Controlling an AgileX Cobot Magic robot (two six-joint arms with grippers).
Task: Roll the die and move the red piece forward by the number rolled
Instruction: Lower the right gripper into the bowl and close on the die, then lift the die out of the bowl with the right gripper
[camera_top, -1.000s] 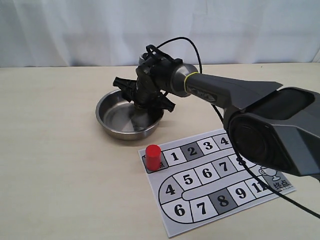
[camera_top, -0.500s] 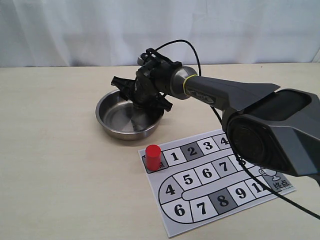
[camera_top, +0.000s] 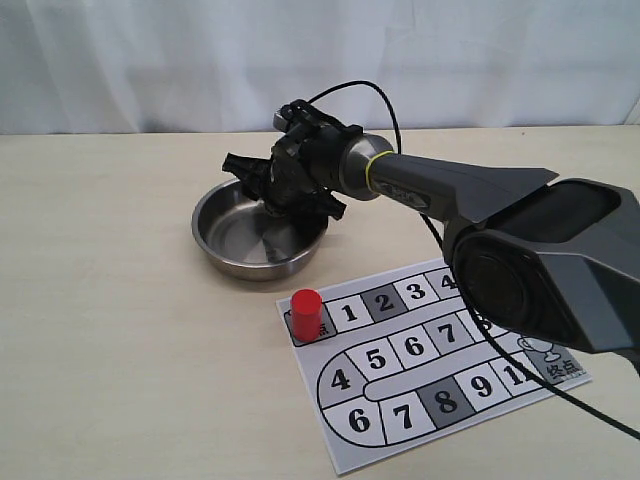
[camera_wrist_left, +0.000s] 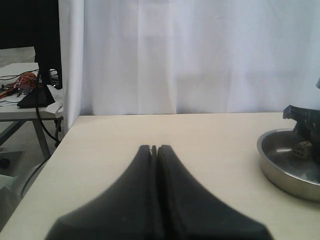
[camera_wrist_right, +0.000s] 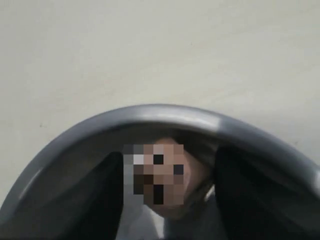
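The die (camera_wrist_left: 302, 149), a small tan cube with dark dots, lies inside the steel bowl (camera_top: 225, 228). In the right wrist view the die (camera_wrist_right: 165, 175) sits between my right gripper's (camera_wrist_right: 169, 156) two dark fingers, with a gap beside it. That right gripper (camera_top: 287, 203) reaches down into the bowl and stands open, hiding the die in the exterior view. The red piece (camera_top: 306, 313) stands upright on the first grey square of the numbered board (camera_top: 455, 395). My left gripper (camera_wrist_left: 155, 148) is shut with nothing in it, well above the table and apart from the bowl (camera_wrist_left: 280, 170).
The right arm (camera_top: 470, 190) stretches from the right across the board's far corner, trailing a black cable (camera_top: 575, 400). A white curtain (camera_top: 320, 60) backs the table. Beyond the table edge, in the left wrist view, stands a side table with clutter (camera_wrist_left: 25, 90).
My right gripper has barely moved. The red piece and the board have not moved.
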